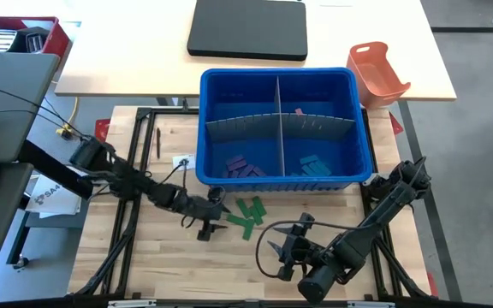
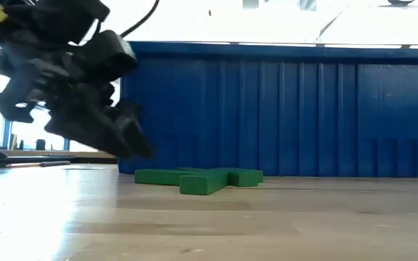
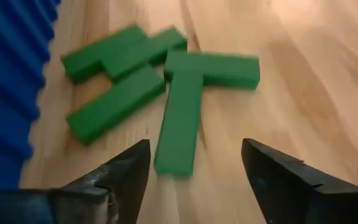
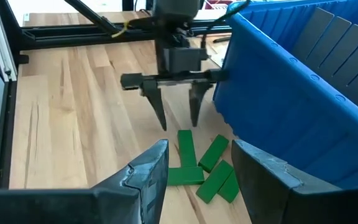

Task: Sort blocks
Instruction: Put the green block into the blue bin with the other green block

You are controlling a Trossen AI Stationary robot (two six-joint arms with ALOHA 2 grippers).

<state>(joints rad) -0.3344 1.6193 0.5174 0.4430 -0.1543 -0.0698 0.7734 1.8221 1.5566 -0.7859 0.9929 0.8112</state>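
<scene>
While both tools (image 1: 215, 221) (image 1: 282, 248) gape empty, purple blocks (image 1: 243, 166) and seemingly teal ones (image 1: 315, 164) in the blue bin (image 1: 221, 81).

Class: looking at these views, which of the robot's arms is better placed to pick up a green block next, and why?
Left. The left gripper is open and hangs right at the green blocks; the right gripper sits farther back.

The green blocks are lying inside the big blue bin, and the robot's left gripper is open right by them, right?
Not quite. The green blocks lie on the wooden table, just outside the blue bin, as the high view shows. The rest holds: the left gripper is open right by them.
</scene>
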